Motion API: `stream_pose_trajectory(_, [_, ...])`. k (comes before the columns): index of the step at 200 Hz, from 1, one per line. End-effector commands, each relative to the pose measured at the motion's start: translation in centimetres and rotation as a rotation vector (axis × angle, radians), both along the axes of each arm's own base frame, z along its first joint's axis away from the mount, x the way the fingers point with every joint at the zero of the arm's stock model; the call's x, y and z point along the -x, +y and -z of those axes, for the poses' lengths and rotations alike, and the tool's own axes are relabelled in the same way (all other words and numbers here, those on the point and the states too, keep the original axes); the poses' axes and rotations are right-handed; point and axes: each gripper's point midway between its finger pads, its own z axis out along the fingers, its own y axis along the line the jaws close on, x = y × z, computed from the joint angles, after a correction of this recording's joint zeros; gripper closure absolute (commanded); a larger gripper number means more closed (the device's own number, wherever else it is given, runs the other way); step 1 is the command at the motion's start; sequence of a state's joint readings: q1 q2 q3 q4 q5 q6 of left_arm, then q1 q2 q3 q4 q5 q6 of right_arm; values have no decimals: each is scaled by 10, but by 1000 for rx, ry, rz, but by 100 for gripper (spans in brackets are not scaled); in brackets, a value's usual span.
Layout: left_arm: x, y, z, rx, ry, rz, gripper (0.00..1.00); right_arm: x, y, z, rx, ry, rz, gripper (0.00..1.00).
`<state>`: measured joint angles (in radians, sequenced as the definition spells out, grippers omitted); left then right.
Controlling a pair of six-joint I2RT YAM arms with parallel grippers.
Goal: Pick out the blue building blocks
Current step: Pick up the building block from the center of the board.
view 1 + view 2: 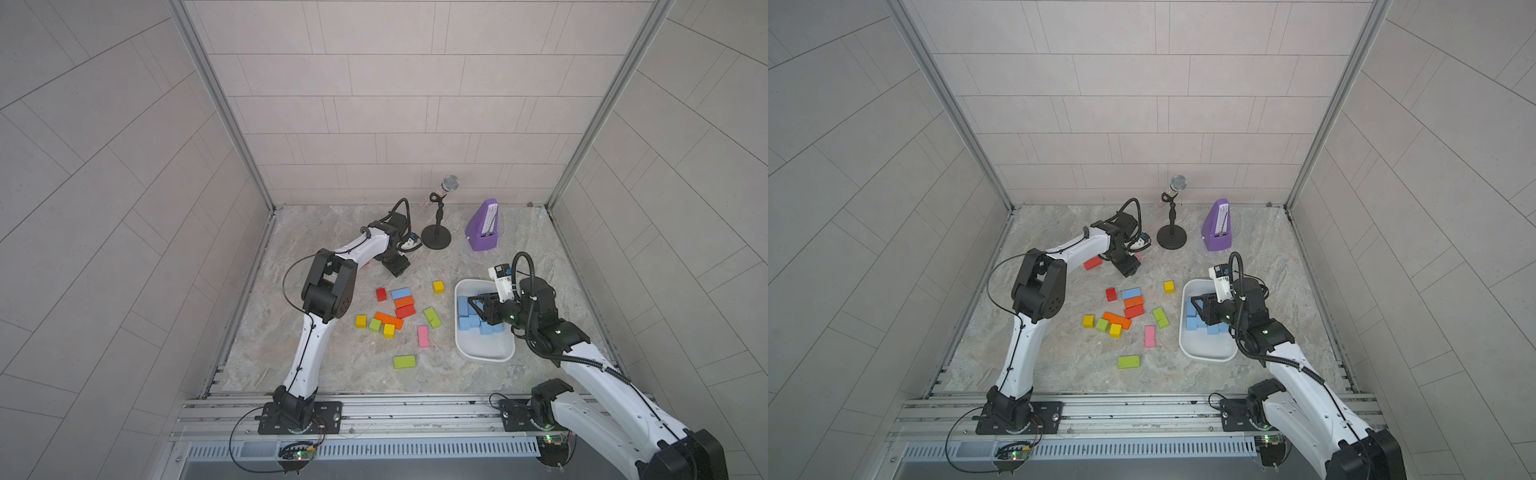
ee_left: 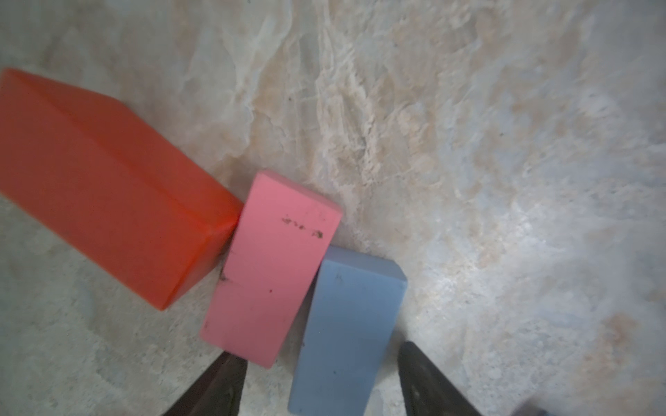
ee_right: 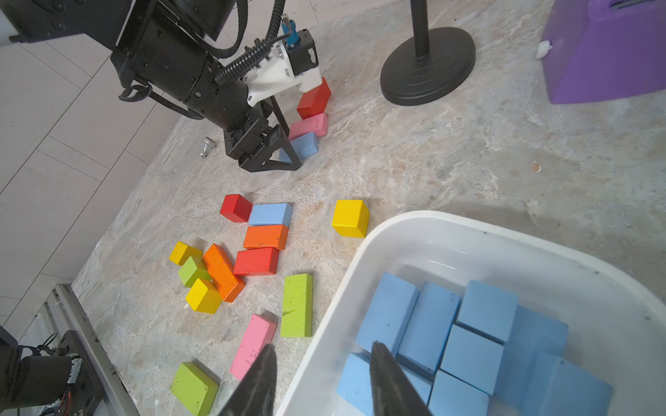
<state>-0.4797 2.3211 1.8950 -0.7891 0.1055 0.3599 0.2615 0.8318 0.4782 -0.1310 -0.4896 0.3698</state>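
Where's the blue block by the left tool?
Left wrist view: the blue block lies between the left tool's fingers, touching a pink block, near the microphone stand's base.

text: none readable; labels: none | pink block (image 2: 274, 266) (dark scuffs only, no letters)

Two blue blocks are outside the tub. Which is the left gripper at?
The blue brick against the pink brick, near the microphone stand: it sits between the left gripper's open jaws. The other blue brick lies beside the red cube.
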Motion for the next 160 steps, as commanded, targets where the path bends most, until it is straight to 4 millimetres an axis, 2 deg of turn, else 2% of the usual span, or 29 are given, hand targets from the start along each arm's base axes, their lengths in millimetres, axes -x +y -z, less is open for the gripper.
stream_pose_trajectory(1, [7,2,8,-57,26,57,37,-1,0,-7,3,-25,-6,56])
stream_pose_trajectory(32, [11,1,7,-51,35,68,51,0,-2,-8,6,-31,2,56])
stream_pose_trajectory(80, [25,2,-9,-12,31,85,63,1,-5,-11,7,-51,18,57])
stream_pose_trajectory(125, [47,4,-47,83,-37,100,67,-1,-2,-25,-51,-103,30,56])
stream_pose_trajectory(160, [75,-3,-80,255,-73,88,72,-1,16,-45,-131,-183,-26,54])
